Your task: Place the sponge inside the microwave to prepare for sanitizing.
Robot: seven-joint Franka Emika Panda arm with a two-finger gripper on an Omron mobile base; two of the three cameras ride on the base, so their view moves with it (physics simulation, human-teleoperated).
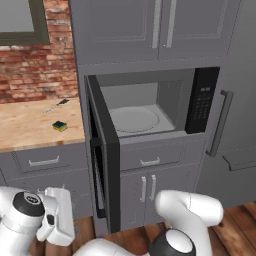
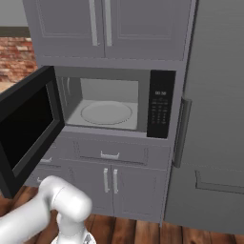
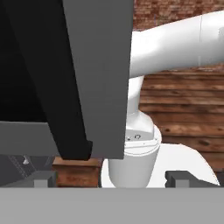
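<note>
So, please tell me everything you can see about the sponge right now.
The sponge is a small rectangular block with a yellow body and a dark green top layer. It looks soft, though it is too small to show texture. It lies flat on the light wooden countertop, near the right end, to the left of the open microwave. Nothing touches it except the counter; a thin dark-handled utensil lies apart, farther back. It is not yet inside the microwave.
</note>
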